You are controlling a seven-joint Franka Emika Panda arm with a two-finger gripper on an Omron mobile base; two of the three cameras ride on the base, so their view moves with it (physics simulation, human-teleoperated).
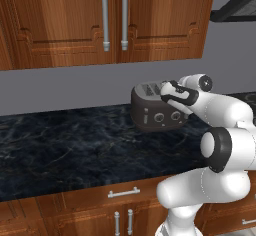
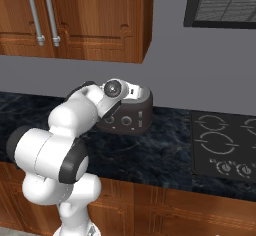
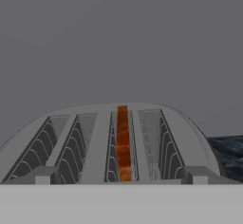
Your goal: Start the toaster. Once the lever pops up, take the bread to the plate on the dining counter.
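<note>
Two small pale grey fingertips sit at the near edge of the hand view, wide apart, with nothing between them. The gripper hangs just over the near end of the toaster. Four slots run away from it across the silvery top. The bread stands on edge in the third slot from the left — a thin tan strip, poking up slightly above the top. The other three slots show bare wire.

From the left base view, the toaster sits far back on the black marbled counter, close to the grey wall. Its small pale lever is left of the two round knobs. The white arm reaches up from the right — its hand covers the toaster's right top. Wooden cabinets hang above.

From the right base view, a black stove top lies right of the toaster.
</note>
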